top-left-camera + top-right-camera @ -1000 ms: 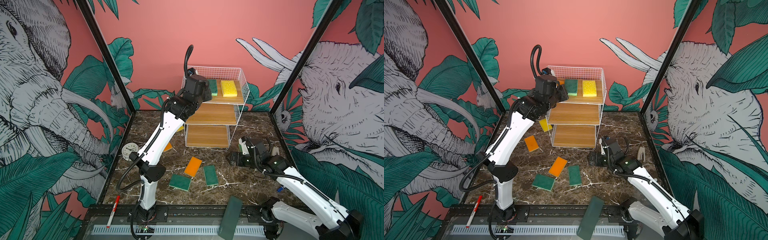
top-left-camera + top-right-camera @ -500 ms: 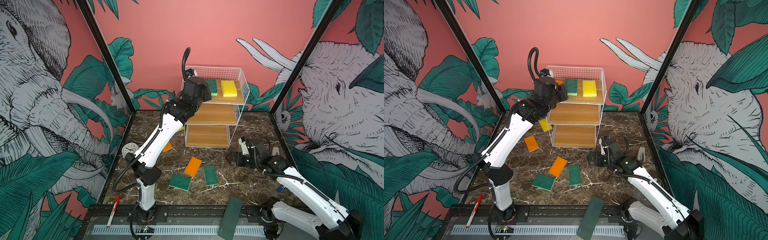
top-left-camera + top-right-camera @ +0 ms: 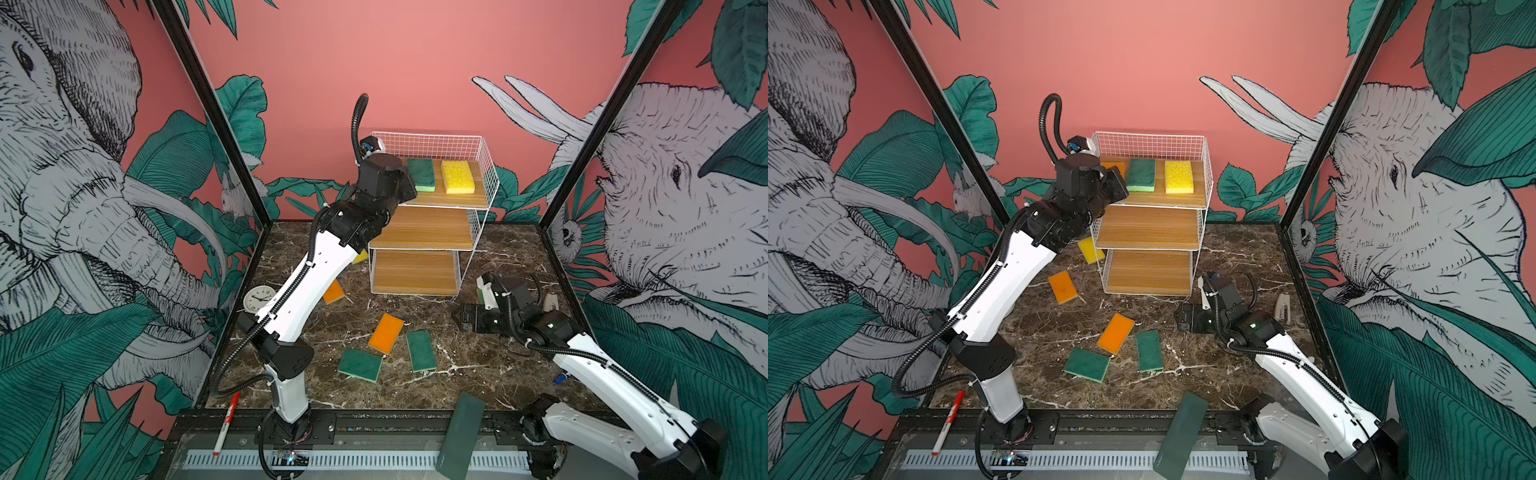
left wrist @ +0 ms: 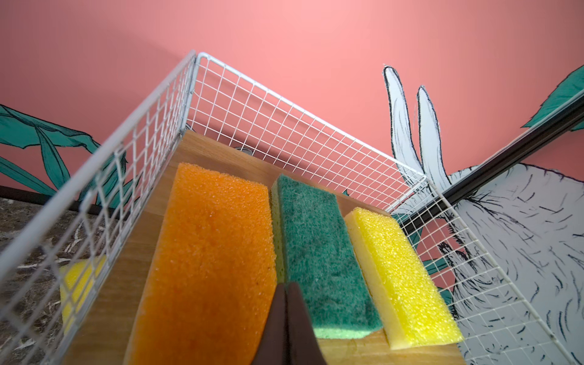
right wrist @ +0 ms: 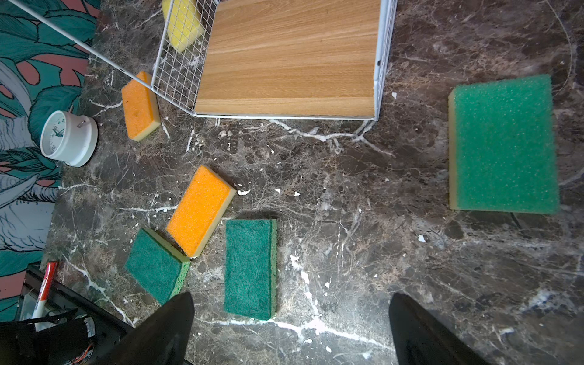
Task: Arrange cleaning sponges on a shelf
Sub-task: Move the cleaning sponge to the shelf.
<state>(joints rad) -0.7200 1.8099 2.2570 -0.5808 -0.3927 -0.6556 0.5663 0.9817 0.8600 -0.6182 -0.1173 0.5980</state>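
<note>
left gripper (image 4: 286, 311) pinched together by porous orange sponge (image 4: 208, 259), fibrous green sponge (image 4: 316, 252); right gripper (image 5: 290, 316) splayed wide above veined marble (image 5: 347, 189).

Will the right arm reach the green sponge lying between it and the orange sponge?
Probably yes: the right pincer is open, that green sponge lies flat close ahead, and only bare table sits between them.

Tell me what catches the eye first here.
The white wire shelf at the back, with an orange sponge, a green sponge and a yellow sponge in a row on its top board. The left gripper, shut, sits at that row's front edge, while loose sponges lie scattered on the dark marble table.
</note>
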